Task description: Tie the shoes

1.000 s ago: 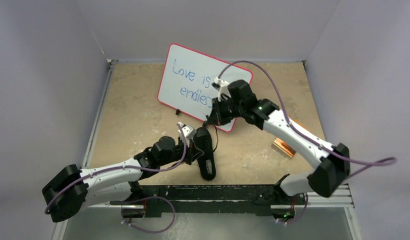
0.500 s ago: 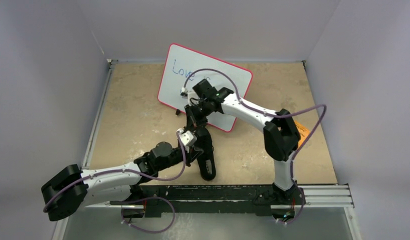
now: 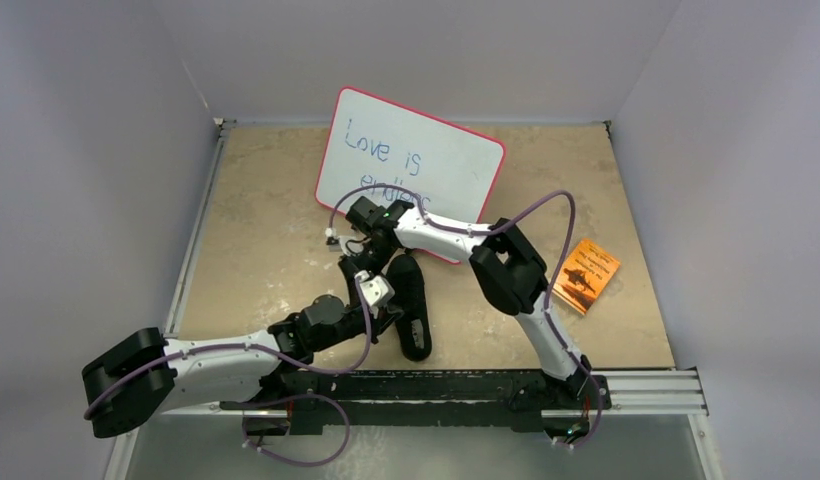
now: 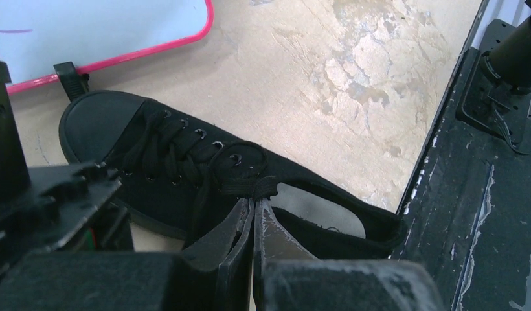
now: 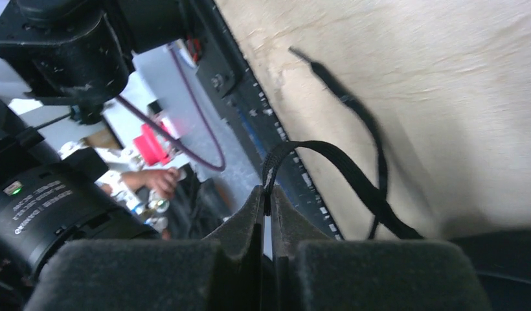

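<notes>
Left gripper (image 4: 253,202): jaws clenched, pinching a flat black lace loop (image 4: 243,187) just above the top eyelets of the sneaker (image 4: 153,162). In the overhead view this gripper sits at 9 o'clock of the shoe's tongue, touching its side.

Right gripper (image 5: 268,194): jaws closed on the bend of a second lace strand (image 5: 344,170). The strand runs from the fingertips toward 4 o'clock in the wrist view, and its free end lies on the table at 12 o'clock. Overhead, this gripper hangs at 8 o'clock of the toe.

Sneaker: all black, low-top, resting on its sole near the middle of the tan table (image 3: 266,230), toe toward 12 o'clock and heel toward 6 o'clock. The toe cap lies just beside the lower edge of the pink-rimmed whiteboard (image 3: 416,165), which carries blue handwriting.

An orange card (image 3: 586,275) lies at 3 o'clock of the shoe, well apart. The black mounting rail (image 3: 436,385) spans 6 o'clock.
</notes>
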